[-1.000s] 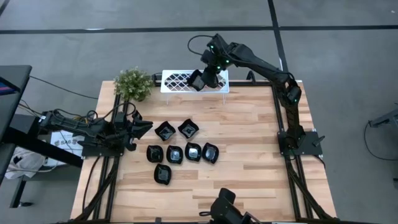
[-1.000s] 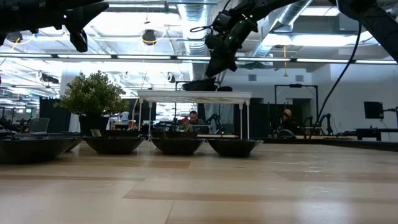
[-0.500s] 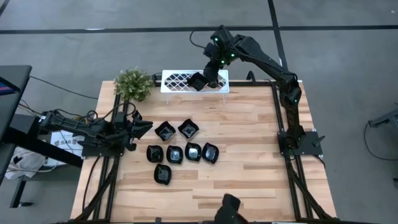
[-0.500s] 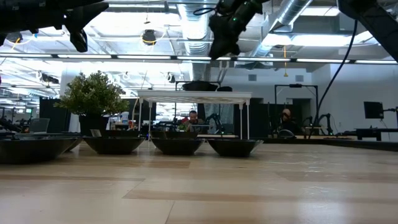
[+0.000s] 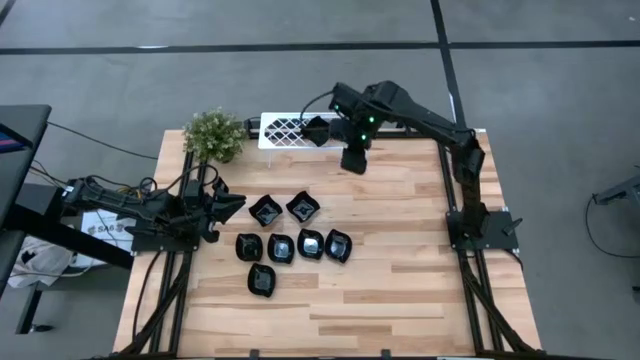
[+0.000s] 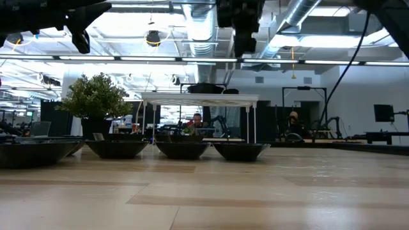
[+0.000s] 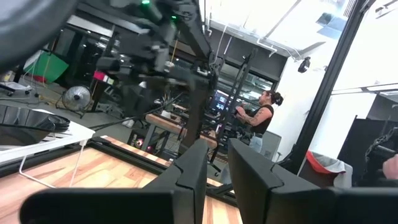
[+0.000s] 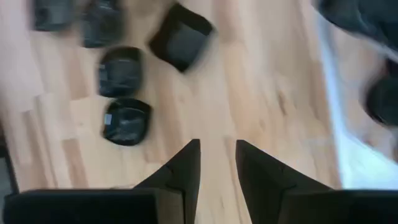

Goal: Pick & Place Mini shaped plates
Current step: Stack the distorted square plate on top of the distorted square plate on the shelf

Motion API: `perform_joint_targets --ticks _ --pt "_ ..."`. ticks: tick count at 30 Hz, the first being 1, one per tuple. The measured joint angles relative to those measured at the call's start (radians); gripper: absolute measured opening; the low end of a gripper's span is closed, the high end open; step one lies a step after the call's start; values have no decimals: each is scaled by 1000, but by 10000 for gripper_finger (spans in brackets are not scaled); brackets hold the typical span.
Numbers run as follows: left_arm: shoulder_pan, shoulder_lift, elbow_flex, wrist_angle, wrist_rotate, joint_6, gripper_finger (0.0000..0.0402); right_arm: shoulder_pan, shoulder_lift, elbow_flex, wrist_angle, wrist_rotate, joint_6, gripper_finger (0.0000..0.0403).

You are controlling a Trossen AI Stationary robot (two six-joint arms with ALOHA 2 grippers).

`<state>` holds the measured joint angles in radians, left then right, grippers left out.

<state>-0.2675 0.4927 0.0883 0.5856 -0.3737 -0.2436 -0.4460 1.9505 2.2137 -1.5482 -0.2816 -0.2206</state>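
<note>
No legible writing noted. Right end effector (image 5: pixel 354 163) empty, fingers narrowly parted, above surface (image 5: pixel 400 260) beside rack (image 5: pixel 290 130) bearing two plates (image 5: pixel 316 131). Left end effector (image 5: pixel 228 207) parked, fingers narrowly parted.

Both my arms (image 5: pixel 420 110) are matte black, chunky jointed links on black frame bases. Green status LEDs (image 5: pixel 357 122) lit near the right wrist. Loose black cables bundle along the left arm (image 5: pixel 140 205). Fingers (image 8: pixel 183 177) are dark, flat, angular plates.
</note>
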Motion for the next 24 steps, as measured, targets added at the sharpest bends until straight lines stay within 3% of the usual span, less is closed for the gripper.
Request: perform_joint_targets --ticks 6,17,24 --pt "0 0 0 26 0 -1 67 58 -108 -202 163 -10 46 98" --pt "0 14 32 47 -27 1 67 59 -558 -906 744 -6 299 98" --pt "0 153 137 28 -61 9 67 87 -800 -1285 1092 -7 470 98"
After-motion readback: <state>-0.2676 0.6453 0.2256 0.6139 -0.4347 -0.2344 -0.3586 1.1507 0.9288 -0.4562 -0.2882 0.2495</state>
